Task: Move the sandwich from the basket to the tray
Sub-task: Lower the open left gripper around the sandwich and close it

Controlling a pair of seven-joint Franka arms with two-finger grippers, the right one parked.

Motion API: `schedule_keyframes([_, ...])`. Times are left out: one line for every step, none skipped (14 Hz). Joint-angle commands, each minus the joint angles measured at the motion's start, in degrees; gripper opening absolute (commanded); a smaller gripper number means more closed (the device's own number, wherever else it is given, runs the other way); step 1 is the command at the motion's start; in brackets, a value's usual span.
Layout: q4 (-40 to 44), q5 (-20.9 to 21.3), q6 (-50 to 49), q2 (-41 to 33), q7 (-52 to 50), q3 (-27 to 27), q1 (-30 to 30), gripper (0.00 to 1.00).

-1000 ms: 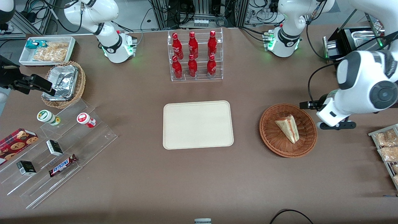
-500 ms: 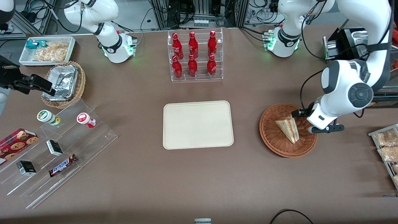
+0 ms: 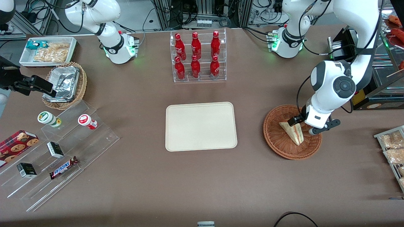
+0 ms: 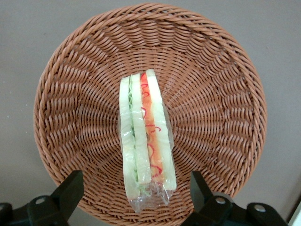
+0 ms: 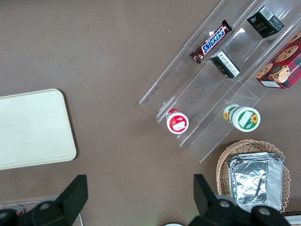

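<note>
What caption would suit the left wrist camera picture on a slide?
Open hand poised above the wrapped sandwich lying in the wicker basket, its fingers straddling it.

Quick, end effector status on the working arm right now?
Left end effector: open, holding nothing, hovering over the sandwich in the basket, fingers either side of it.

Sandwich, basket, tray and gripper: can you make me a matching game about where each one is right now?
Things:
1. sandwich
2. basket
3. tray
4. gripper

Places or states:
A. holds nothing, in the middle of the table
B. lies in the basket, wrapped in clear film
C. hovers above the sandwich, fingers open either side
D. stands on the table toward the working arm's end

Pairs: 1-B, 2-D, 3-A, 4-C
</note>
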Motion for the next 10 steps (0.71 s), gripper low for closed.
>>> schedule_keyframes([-1.73,0.67,2.36,-1.79,-7.32,-0.02,-0.92,1.0])
schedule_keyframes([-1.73,0.58,2.97,-1.09,-10.56,0.07,-1.71,1.0])
schedule_keyframes([-1.73,0.58,4.11,-0.56,-13.55,0.07,-1.71,1.0])
schedule_keyframes([-1.73,0.58,5.25,0.14,-14.45,-0.02,-1.71,1.0])
schedule_keyframes([-1.65,0.67,5.44,0.41,-14.2,0.07,-1.8,1.0])
schedule_keyframes([-1.65,0.67,5.35,1.11,-13.76,0.07,-1.8,1.0])
schedule_keyframes([-1.73,0.76,5.26,1.38,-13.67,0.07,-1.89,1.0])
schedule_keyframes([-1.65,0.67,5.09,2.08,-13.41,0.07,-1.89,1.0])
schedule_keyframes([-1.65,0.76,5.0,2.6,-12.28,0.07,-1.89,1.0])
schedule_keyframes([-1.65,0.76,4.91,3.05,-11.13,0.07,-1.89,1.0])
